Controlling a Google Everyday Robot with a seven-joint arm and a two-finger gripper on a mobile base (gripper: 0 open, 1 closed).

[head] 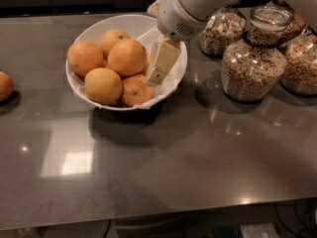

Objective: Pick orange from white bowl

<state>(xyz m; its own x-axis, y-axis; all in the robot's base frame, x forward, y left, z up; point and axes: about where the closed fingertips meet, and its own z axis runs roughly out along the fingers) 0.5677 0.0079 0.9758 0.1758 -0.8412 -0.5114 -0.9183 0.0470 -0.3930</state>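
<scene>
The white bowl (94, 31) stands at the back left of the dark counter, lined with crinkled white paper and holding several oranges. The large deep-orange orange (128, 57) sits on top in the middle of the pile. A paler yellowish one (103, 85) lies at the front. My gripper (161, 63) hangs from the white arm over the bowl's right side, its cream fingers pointing down just right of the large orange, above a smaller orange (136, 90).
A loose orange (5, 86) lies at the counter's left edge. Glass jars of cereal and nuts (252, 66) stand to the right of the bowl. The counter's front edge runs along the bottom.
</scene>
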